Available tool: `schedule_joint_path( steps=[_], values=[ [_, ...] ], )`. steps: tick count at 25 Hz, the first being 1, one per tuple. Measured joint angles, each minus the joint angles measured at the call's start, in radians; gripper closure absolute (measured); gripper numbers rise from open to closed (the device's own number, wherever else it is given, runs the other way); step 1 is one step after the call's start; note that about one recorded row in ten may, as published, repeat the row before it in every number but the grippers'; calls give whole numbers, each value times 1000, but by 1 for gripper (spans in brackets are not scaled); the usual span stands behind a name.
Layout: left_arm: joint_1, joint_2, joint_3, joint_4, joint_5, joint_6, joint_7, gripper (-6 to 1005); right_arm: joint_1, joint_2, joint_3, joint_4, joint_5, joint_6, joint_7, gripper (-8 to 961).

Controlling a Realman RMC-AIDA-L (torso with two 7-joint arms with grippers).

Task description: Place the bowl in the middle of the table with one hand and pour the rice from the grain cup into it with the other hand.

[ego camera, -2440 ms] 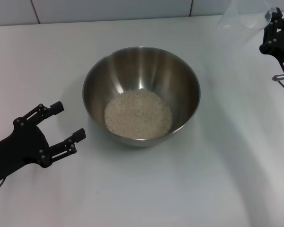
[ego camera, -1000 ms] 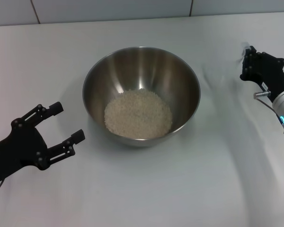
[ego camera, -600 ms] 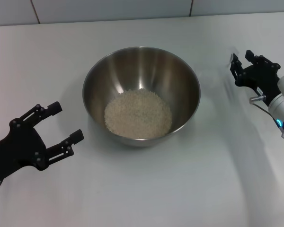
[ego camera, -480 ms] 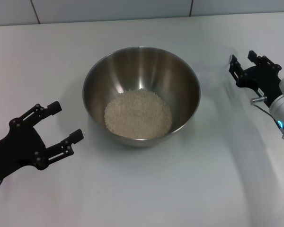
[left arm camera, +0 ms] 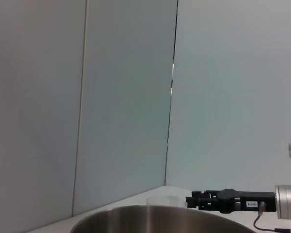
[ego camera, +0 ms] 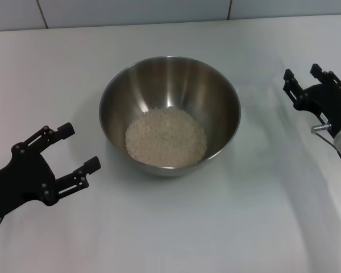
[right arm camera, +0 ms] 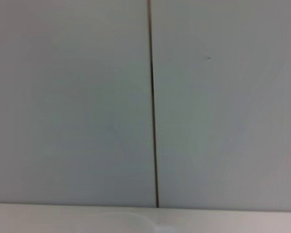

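Head view – bowl: the bowl point(ego camera: 169, 114) stands upright near the middle of the table point(ego camera: 176, 233), between the two arms, placed as the task requires
Head view – rice: the rice point(ego camera: 166, 137) lies as a pale heap on the bowl floor; judged from this, pouring is complete
Head view – left gripper: the left gripper point(ego camera: 78, 149) hovers beside the bowl on the robot's left, apart from the rim, fingers spread and holding nothing; this reads as a released, standby pose
Head view – right gripper: the right gripper point(ego camera: 303, 81) is on the robot's right, well apart from the bowl, prongs parted with nothing visible between them
Head view – grain cup: not discernible on the white surface in this view
Left wrist view – bowl: the bowl rim point(left arm camera: 155, 213) fills the lower edge, confirming the left arm sits low and close to it
Left wrist view – grain cup: a faint clear cup shape point(left arm camera: 164, 201) stands beyond the rim, just beside the tips of the right gripper point(left arm camera: 194, 201); contact cannot be told, though the cup looks set down
Right wrist view – content: tiled wall and a strip of table only; own fingers not shown
Assessment: both task steps appear done; remaining work is likely arm retreat
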Motion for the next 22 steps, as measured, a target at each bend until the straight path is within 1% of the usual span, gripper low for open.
schedule_joint_path(
  steps=[2, 4, 6, 7, 8, 12, 16, 17, 18, 19, 21, 22],
  values=[
    [0, 0, 0, 0, 2, 0, 0, 140, -28, 1, 0, 6, 3, -18, 8, 332],
    [0, 0, 0, 0, 3, 0, 0, 140, -39, 2, 0, 9, 3, -35, 11, 332],
    [0, 0, 0, 0, 3, 0, 0, 140, -67, 3, 0, 21, 1, -82, 12, 332],
    [0, 0, 0, 0, 3, -1, 1, 140, -96, 4, -6, 36, -1, -137, 12, 332],
    [0, 0, 0, 0, 3, -1, 1, 140, -96, 4, -6, 36, -1, -137, 12, 332],
    [0, 0, 3, 0, 4, -1, 3, 140, -133, 1, -24, 42, -2, -208, 14, 332],
    [0, 0, 4, 0, 4, -2, 6, 140, -136, -2, -26, 34, -3, -239, 35, 333],
    [0, 0, 5, 0, 4, -2, 6, 140, -138, -7, -37, 14, -17, -305, 78, 333],
    [0, 0, 5, 0, 4, -2, 6, 140, -138, -7, -37, 14, -17, -305, 78, 333],
    [0, 0, 6, 0, 4, -2, 6, 140, -135, -12, -47, -9, -37, -356, 112, 333],
    [-1, 0, 7, 0, 5, -1, 6, 140, -114, -26, -67, -77, -92, -461, 198, 333],
    [-2, 1, 7, 0, 5, -1, 6, 140, -94, -38, -80, -121, -122, -511, 252, 333]
  ],
)
